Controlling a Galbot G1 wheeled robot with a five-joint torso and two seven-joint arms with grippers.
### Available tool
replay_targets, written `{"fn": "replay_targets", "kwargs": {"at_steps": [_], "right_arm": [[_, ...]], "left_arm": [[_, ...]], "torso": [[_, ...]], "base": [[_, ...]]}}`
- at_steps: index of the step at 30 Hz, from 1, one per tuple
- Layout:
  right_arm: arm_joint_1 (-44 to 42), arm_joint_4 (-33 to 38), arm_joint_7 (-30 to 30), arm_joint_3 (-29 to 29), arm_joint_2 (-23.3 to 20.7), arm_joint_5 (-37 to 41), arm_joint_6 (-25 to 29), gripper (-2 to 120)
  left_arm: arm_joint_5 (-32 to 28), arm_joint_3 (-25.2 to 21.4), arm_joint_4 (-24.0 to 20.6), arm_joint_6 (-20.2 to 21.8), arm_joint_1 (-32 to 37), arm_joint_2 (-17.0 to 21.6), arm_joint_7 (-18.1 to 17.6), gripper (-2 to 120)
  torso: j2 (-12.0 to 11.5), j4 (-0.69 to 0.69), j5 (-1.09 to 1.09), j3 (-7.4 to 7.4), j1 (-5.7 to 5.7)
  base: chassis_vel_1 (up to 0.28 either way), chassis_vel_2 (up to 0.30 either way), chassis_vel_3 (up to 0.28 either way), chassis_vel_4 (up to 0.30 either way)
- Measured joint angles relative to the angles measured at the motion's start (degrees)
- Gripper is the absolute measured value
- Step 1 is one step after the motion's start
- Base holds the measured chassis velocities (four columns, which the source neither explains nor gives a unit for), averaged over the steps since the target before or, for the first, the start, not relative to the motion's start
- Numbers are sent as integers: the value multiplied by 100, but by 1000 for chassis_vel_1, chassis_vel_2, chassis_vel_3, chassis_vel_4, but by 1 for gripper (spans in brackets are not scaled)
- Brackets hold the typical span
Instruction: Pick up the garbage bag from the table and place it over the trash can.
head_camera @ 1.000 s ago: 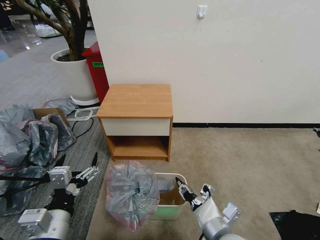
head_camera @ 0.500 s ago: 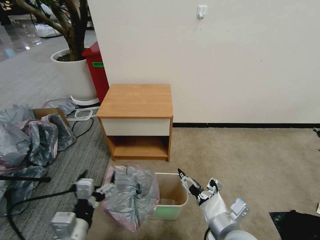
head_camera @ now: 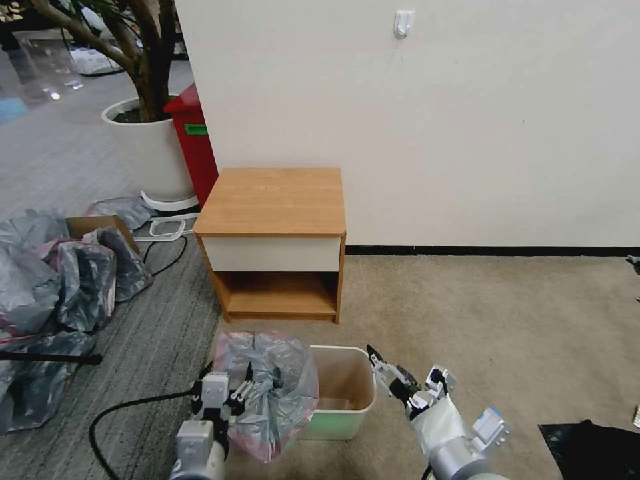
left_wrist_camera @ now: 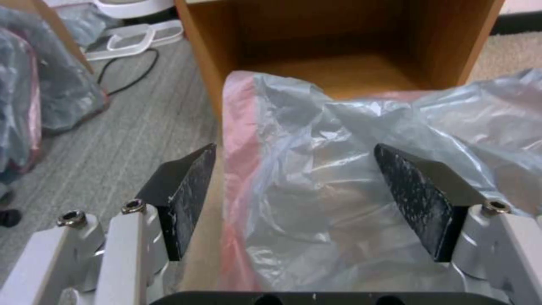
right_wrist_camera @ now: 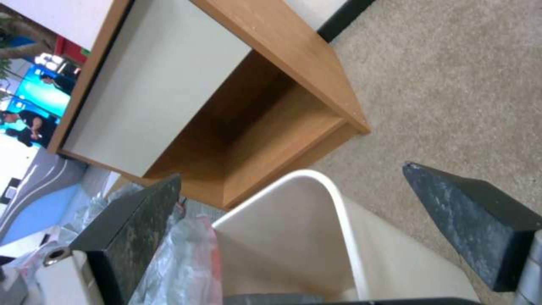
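The garbage bag, crinkled translucent grey with a pinkish edge, is bunched over the left side of the cream trash can on the carpet, in front of the table. My left gripper is open at the bag's left side. In the left wrist view the bag lies between its spread fingers. My right gripper is open at the can's right rim. In the right wrist view that rim runs between its fingers, with the bag at the far side. The can's inside is bare.
A heap of grey bags with a cardboard box lies on the floor at left. A red bin and a white planter stand behind the table. A black cable trails to my left arm. Open carpet lies to the right.
My left arm swung in from the left floor area to the bag, its open fingers now around the bag's left side. My right gripper drew back slightly toward me and to the right.
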Motion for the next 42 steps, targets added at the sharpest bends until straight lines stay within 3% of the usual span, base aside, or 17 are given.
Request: {"fn": "replay_targets", "kwargs": {"at_steps": [5,18,24,32,37,40,42], "right_arm": [[-61,-43,-14,-6,34,-46,20,100],[-71,-72,-9,2,63,-56,33,100],[-67,-81,-7,-2,68,-55,44,100],[-65,-93,-4,-5,63,-58,72,100],[-52,-75,-32,-6,58,-191,119,100],[17,67,-302,-74,-29,-592,137,100],[44,108,-367,-111,-64,-662,108,100]], "left_arm": [[-3,141,289,19,-254,-13,-10,74],[-1,351,509,190,-418,8,-68,69],[-2,430,655,234,-456,-9,-111,49],[-57,516,775,232,-525,-81,-171,47],[-172,524,793,214,-537,-100,-238,35],[-200,502,867,-94,-528,-103,-254,21],[-199,490,884,-173,-524,-102,-255,19]], "torso": [[0,0,0,0,0],[0,0,0,0,0],[0,0,0,0,0],[0,1,1,-1,0],[0,0,1,-1,0],[0,0,-1,0,0],[0,0,-2,0,0]], "base": [[0,0,0,0],[0,0,0,0],[0,0,0,0],[0,0,0,0],[0,0,0,0],[0,0,0,0],[0,0,0,0]]}}
